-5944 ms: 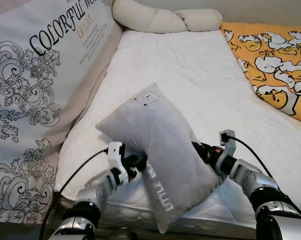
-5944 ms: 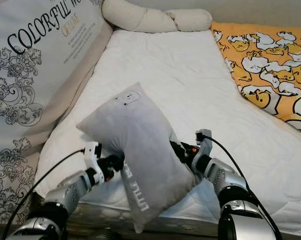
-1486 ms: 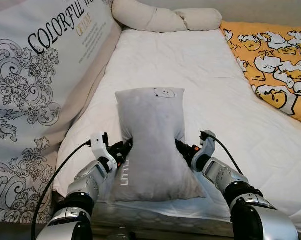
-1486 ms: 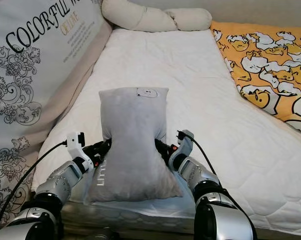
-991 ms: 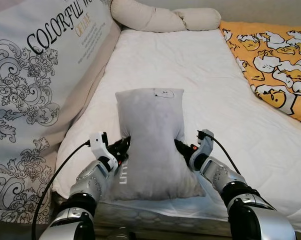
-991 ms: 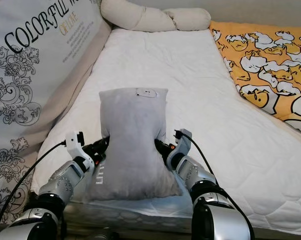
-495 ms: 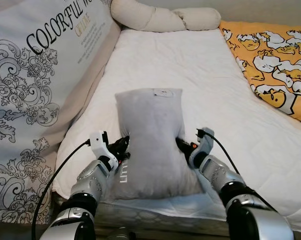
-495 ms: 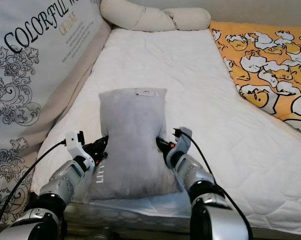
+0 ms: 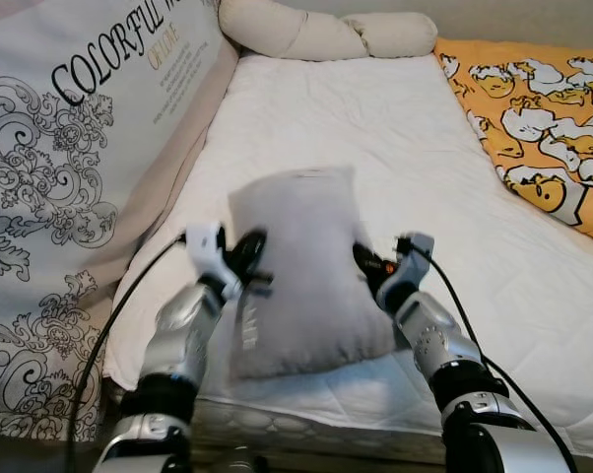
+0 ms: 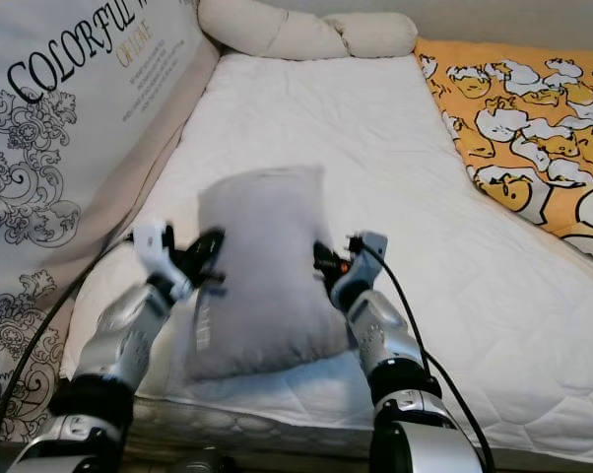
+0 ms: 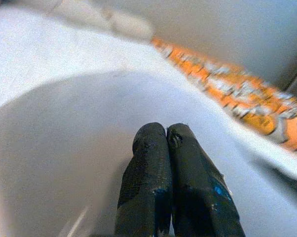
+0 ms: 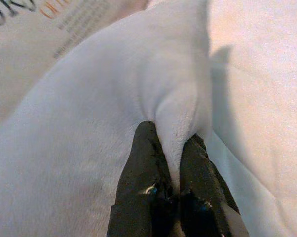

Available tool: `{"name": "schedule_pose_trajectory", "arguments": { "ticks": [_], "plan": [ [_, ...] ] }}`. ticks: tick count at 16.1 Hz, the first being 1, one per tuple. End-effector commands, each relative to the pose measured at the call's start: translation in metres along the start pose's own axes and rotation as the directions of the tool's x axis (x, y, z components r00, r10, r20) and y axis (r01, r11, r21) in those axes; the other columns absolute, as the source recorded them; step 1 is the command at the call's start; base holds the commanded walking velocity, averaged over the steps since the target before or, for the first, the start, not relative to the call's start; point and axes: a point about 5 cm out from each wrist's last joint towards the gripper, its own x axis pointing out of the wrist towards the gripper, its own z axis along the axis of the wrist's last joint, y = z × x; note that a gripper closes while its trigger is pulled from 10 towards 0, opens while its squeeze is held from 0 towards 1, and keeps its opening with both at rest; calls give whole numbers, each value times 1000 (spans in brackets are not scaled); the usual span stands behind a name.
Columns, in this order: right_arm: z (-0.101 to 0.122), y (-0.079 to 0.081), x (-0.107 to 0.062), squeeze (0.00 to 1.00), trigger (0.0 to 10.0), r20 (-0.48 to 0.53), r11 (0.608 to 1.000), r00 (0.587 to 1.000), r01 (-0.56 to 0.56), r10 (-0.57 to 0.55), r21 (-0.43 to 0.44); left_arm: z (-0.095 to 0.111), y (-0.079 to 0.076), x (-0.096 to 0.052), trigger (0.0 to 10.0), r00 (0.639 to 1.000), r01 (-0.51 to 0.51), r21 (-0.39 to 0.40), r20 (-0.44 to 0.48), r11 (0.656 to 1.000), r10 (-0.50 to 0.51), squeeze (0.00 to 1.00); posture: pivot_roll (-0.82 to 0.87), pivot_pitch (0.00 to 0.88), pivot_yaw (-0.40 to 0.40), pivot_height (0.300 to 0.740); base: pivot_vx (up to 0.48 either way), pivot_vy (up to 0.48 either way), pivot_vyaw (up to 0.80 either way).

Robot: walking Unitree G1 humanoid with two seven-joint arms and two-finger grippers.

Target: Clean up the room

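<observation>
Now one white bed [image 9: 395,138] carries one grey pillow [image 9: 301,276], raised higher and blurrier than half a second ago, its lower end resting near the bed's front edge. One yellow blanket [image 9: 543,118] lies at the right. Two hands flank the pillow: the right hand [image 12: 170,148] pinches a fold of it; the left hand [image 11: 167,131], fingers pressed together, has lifted.

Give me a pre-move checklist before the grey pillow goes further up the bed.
1. Right claw pinching a fold of the grey pillow: ok.
2. Left claw gripping fabric: not ok, fingers pressed together with nothing between them.
3. Pillow lifted off the mattress: cannot tell, its lower edge looks to rest there.
4. Mattress ahead free of objects: ok.
5. Orange duck blanket away from the pillow: ok.
</observation>
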Motion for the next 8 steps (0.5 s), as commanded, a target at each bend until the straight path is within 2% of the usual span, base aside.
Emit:
{"name": "schedule_pose_trajectory", "arguments": {
  "ticks": [1, 2, 6, 7, 8],
  "plan": [
    [13, 1, 0, 0, 0, 68, 1000, 998, 2, 0, -30, 9, -5, 3, 0, 1000, 21, 27, 21, 999, -21, 0, 72, 0, 32, 740, 0, 0, 0],
    [16, 3, 0, 0, 0, 80, 998, 997, 4, 1, -61, 12, -9, 4, 0, 999, 29, 61, 24, 998, -31, 0, 73, 0, 33, 740, 0, 0, 0],
    [15, 2, -1, 0, 0, 88, 998, 996, 32, -28, -46, 8, -7, -3, 39, 1000, -19, 103, -13, 995, 20, 0, 77, 0, 43, 740, 0, 0, 0],
    [11, -1, -3, 0, 0, 74, 997, 996, 57, -53, -44, -1, 3, -9, 3176, 995, -83, 103, -51, 991, 89, 0, 76, 0, 45, 740, 0, 0, 0],
    [6, -7, -4, 0, 0, 30, 992, 995, 102, -100, -72, -8, 16, -14, 10000, 979, -186, 50, -73, 981, 189, 0, 76, 0, 45, 740, 0, 0, 0]
  ]
}}
